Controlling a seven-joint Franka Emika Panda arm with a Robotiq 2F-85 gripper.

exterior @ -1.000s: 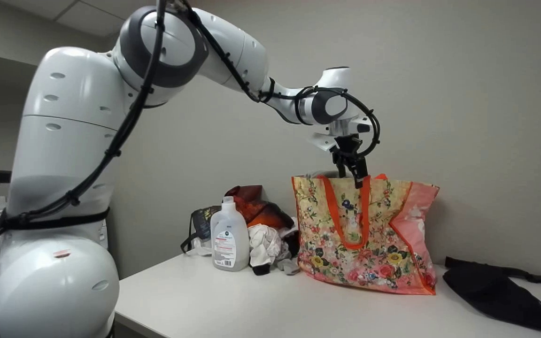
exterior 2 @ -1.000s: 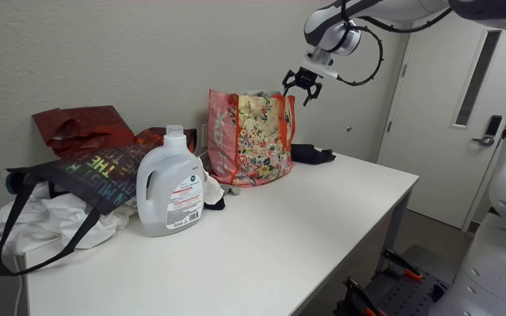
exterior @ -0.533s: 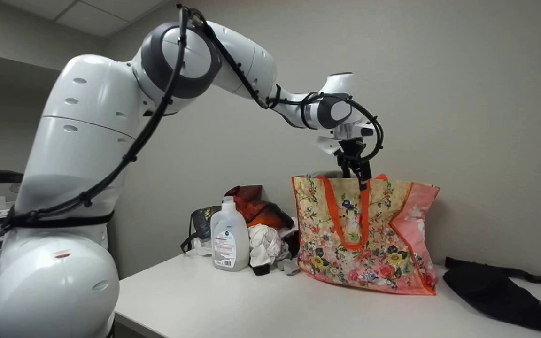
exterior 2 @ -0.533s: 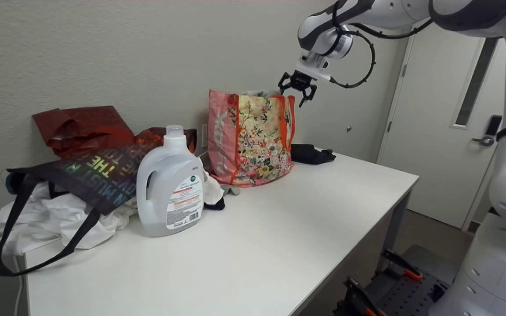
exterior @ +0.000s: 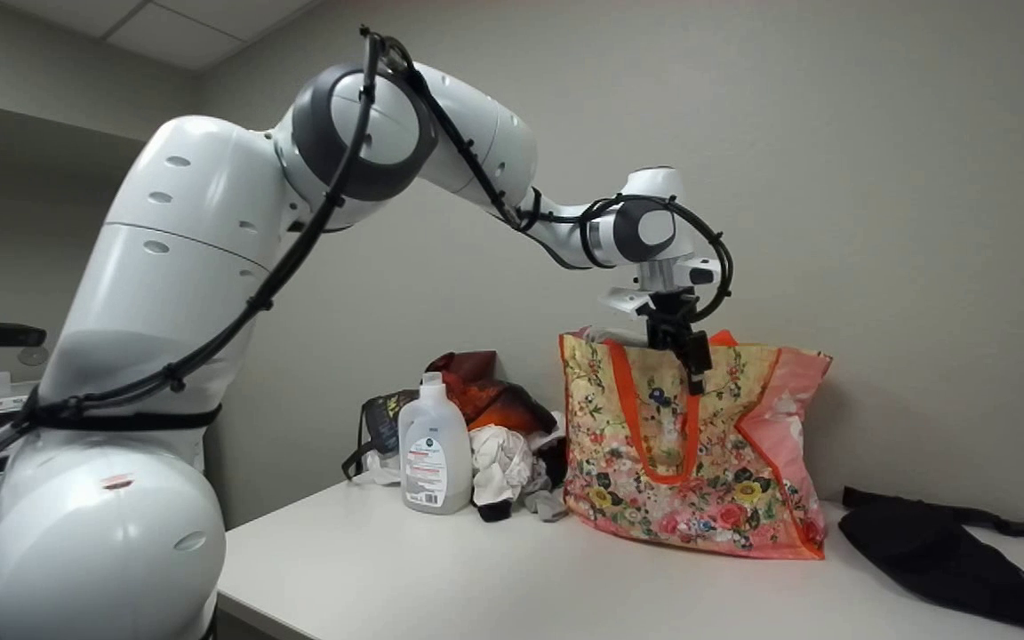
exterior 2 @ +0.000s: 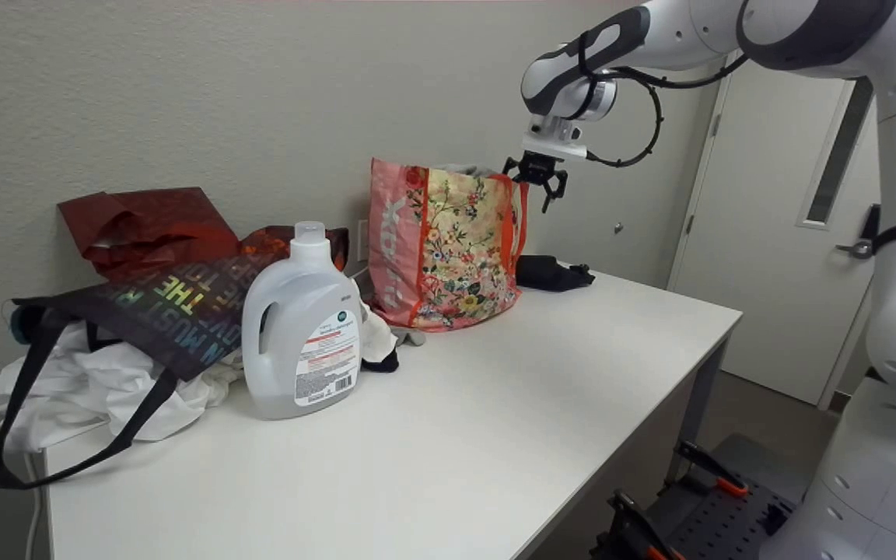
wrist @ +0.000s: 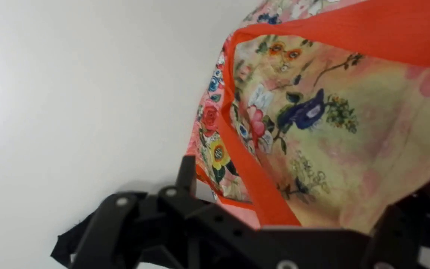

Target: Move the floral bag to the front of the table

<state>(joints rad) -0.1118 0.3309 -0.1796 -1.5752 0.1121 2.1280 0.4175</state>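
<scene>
The floral bag (exterior: 601,427) stands upright at the back of the white table (exterior: 370,569); both also show in the other exterior view, the bag (exterior 2: 456,257) and the table (exterior 2: 456,435). Its orange-red strap handle (exterior: 626,400) hangs down the near side. My gripper (exterior: 676,360) is at the bag's top rim, pointing down. The jaws stand wide apart, one finger outside the near side. The other finger is partly hidden at the bag's opening. In the wrist view the strap (wrist: 252,175) runs between the fingers of the open gripper (wrist: 293,190).
A detergent bottle (exterior 2: 300,350) and a pile of red bag and white cloth (exterior: 494,400) stand beside the floral bag. A black cloth (exterior: 939,551) lies on its other side. A wall is close behind. The table's front edge (exterior 2: 635,435) faces the robot base.
My gripper has moved down, from above the rim to around it, and stays open. The bag's rim and near handle have shifted slightly, the handle loop hanging a little lower.
</scene>
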